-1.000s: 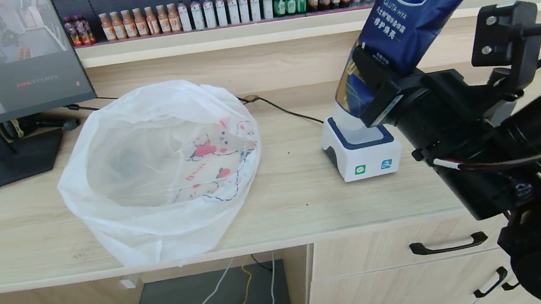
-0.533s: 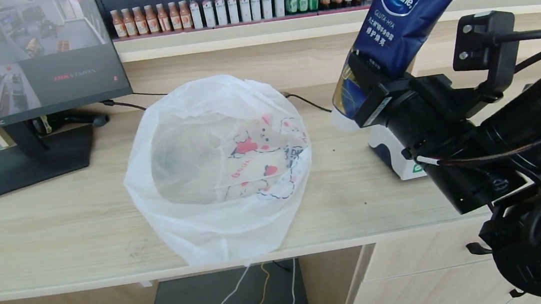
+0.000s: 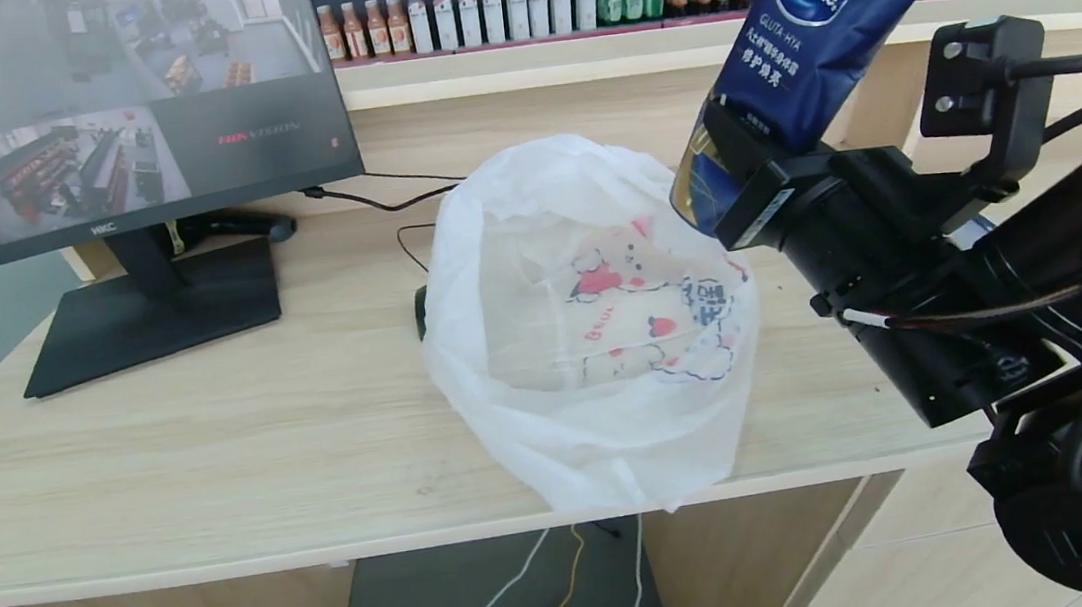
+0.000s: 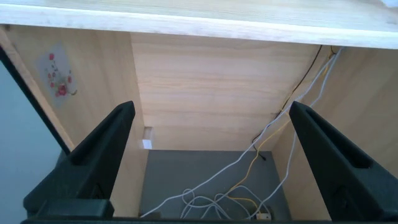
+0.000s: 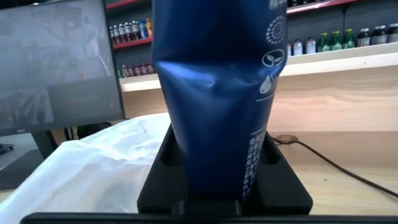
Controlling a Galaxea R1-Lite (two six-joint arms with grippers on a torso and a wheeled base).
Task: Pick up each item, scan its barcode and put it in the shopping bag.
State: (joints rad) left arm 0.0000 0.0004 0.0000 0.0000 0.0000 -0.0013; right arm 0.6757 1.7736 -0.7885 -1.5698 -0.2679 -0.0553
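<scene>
The right gripper [image 3: 737, 174] is clamped on the blue tube [image 3: 809, 34], held beside the shopping bag [image 3: 556, 443] rim, so release into it appears outstanding; the left gripper [image 4: 208, 134] has fingers apart, empty.

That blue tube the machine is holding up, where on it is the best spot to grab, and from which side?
Probably low on the blue tube, where the body is fuller, closing on its two broad faces from the side. The flat crimped end on top would likely fold. The right end effector clamps it just there, with the tube tilted upright by the shopping bag.
</scene>
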